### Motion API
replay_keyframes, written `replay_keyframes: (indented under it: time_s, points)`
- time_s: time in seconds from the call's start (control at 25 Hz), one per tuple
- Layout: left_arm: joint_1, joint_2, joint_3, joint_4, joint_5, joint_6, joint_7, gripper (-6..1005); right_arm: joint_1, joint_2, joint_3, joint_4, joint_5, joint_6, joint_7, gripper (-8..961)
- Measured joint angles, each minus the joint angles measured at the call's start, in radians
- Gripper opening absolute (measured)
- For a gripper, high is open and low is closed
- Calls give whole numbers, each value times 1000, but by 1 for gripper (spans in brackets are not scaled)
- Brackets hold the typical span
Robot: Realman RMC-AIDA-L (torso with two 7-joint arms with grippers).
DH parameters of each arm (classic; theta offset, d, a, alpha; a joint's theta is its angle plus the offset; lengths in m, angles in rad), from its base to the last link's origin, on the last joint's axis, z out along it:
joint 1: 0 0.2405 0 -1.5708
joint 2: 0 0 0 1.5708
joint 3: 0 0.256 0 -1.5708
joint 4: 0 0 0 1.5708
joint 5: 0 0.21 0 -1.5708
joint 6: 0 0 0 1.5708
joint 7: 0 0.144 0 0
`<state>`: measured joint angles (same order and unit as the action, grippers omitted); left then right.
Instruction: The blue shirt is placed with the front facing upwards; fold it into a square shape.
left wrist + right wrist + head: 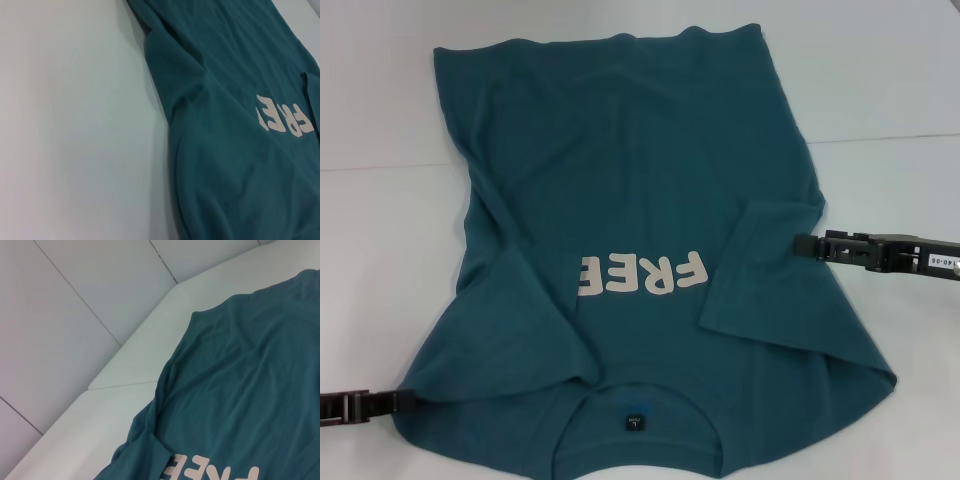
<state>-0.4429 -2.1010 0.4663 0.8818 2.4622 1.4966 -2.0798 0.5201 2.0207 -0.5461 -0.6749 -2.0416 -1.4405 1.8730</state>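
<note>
Where the white tabletop [380, 230] shows bare on both sides, the blue shirt [640, 200] lies front up across its middle, collar and black neck label [634, 421] toward the near edge, hem toward the far edge. Both sleeves are folded inward over the chest, the one on the robot's left covering part of the pale lettering [642, 275]. The left gripper [400, 402] reaches in low from the tabletop's near left, its tip at the shirt's shoulder edge. The right gripper [800, 246] comes in level from the right edge, its tip at the folded sleeve. Whether either is gripping cloth cannot be told. Only the right wrist view shows the floor tiles [75, 300] beyond the tabletop.
</note>
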Motion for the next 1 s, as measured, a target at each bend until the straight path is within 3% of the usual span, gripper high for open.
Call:
replay_keyframes:
  time_s: [0.16,0.24,0.56,0.84,1.0]
  points:
    - [-1,-3,20,-1,1,-1,0,350,-2,0,0,0,0,0,0,945]
    - [-2,-4,21,-3,1,-3,0,135,-2,1,0,0,0,0,0,945]
    - [2,-5,18,5,1,-9,-8,23,-12,-6,-7,0,-9,-2,0,945]
    - [4,-4,14,8,1,-5,-9,23,-41,-54,-8,-6,-81,-54,102,945]
    - [6,-4,12,8,1,-7,-9,23,-53,-65,-7,-9,-116,-57,155,945]
